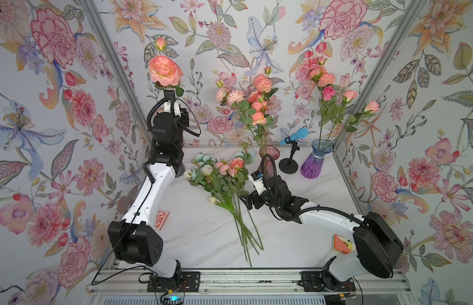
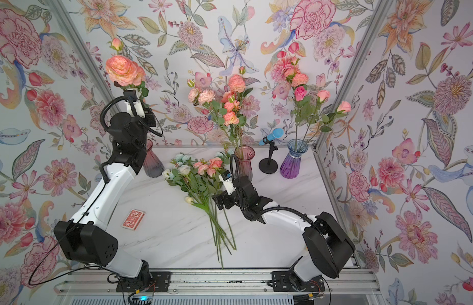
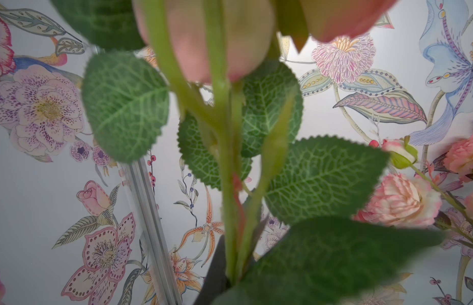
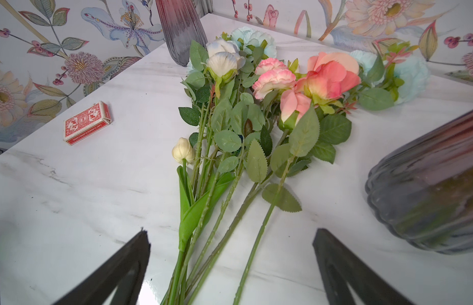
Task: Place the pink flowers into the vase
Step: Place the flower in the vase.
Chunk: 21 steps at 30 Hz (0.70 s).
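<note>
My left gripper is raised high at the back left, shut on the green stem of a big pink flower that stands upright above it. One dark finger lies against the stem; a leaf hides the other. Below that arm stands a smoky pink vase. A bunch lies on the marble table, with pink flowers among pale blue and white ones. My right gripper hangs open just above its stems. The middle pink vase and the blue-purple vase hold pink flowers.
A red card deck lies at the front left of the table. An orange box sits under the right arm. A blue microphone on a black stand stands between the two back vases. Flowered walls close in on three sides.
</note>
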Motion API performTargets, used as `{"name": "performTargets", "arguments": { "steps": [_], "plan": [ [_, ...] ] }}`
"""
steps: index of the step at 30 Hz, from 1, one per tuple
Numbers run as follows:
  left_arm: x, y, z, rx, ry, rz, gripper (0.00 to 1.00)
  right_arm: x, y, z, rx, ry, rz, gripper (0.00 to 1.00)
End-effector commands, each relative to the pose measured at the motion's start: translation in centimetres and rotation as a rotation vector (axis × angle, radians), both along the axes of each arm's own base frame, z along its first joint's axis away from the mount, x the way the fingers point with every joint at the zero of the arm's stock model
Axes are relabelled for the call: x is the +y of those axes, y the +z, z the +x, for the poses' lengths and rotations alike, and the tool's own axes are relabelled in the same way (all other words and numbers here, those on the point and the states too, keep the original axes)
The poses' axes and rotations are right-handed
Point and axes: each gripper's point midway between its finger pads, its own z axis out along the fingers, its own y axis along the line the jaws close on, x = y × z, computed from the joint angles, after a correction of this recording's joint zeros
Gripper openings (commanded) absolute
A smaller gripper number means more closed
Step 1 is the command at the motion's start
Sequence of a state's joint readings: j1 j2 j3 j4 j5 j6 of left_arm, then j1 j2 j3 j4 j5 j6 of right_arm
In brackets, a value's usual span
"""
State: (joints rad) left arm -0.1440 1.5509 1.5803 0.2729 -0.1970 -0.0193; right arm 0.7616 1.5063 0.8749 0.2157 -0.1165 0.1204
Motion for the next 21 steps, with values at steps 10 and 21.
{"name": "performTargets", "arguments": {
  "steps": [10,21],
  "plan": [
    [1.6,0.4,-2.1,-0.044,0.053,-0.051,0.34,0.9,0.0,0.2,0.010,0.007,0.029,1.00],
    [2.5,-2.4,-1.5,0.019,0.076,-0.066,0.53,1.1,0.1,0.0,0.008,0.010,0.032,1.00]
  ]
}}
